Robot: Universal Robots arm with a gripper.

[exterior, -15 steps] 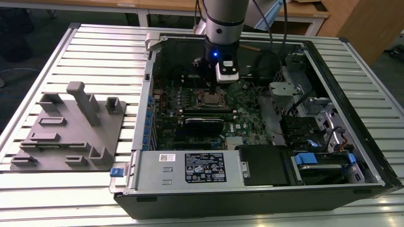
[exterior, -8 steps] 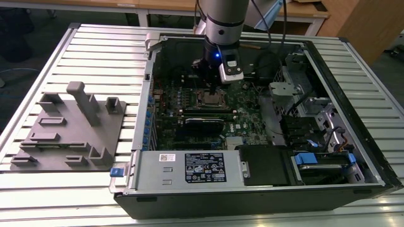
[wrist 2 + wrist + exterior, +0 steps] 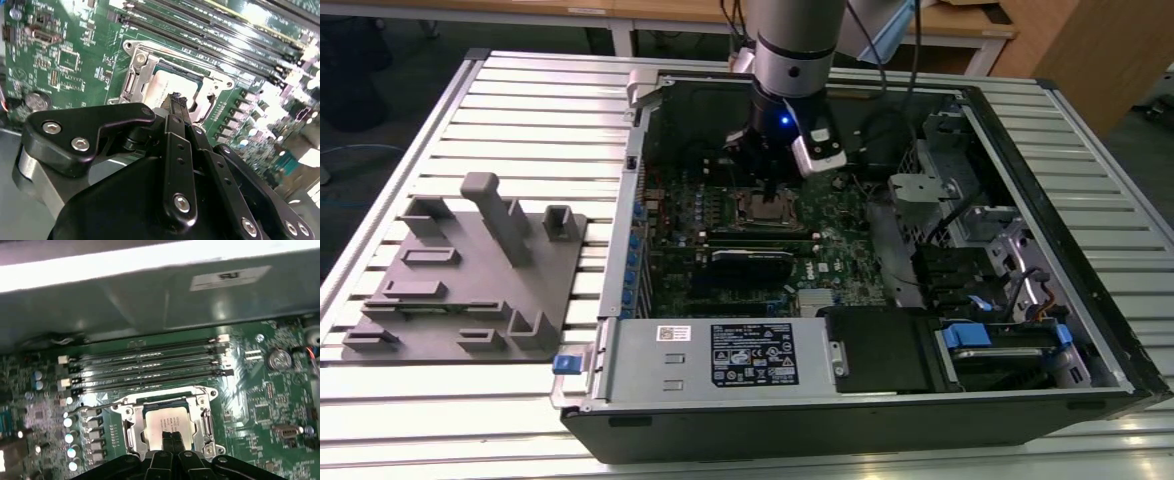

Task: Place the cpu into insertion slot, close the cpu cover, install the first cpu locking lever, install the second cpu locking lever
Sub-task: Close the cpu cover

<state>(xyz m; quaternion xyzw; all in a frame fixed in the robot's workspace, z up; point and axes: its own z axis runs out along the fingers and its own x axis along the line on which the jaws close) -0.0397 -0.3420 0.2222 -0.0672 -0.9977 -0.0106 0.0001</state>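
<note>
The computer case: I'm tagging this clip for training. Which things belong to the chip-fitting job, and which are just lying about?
Job: chip, metal cover frame around it, gripper over them.
Lying about: memory slots, coin battery, power supply, grey tray.

Slatted table (image 3: pixel 520 100) bears computer case (image 3: pixel 854 410), grey fixture (image 3: pixel 467 290).

You could read no print: the black label (image 3: pixel 754 355) on the power supply (image 3: pixel 654 378), lower centre of the exterior view, was illegible.
</note>
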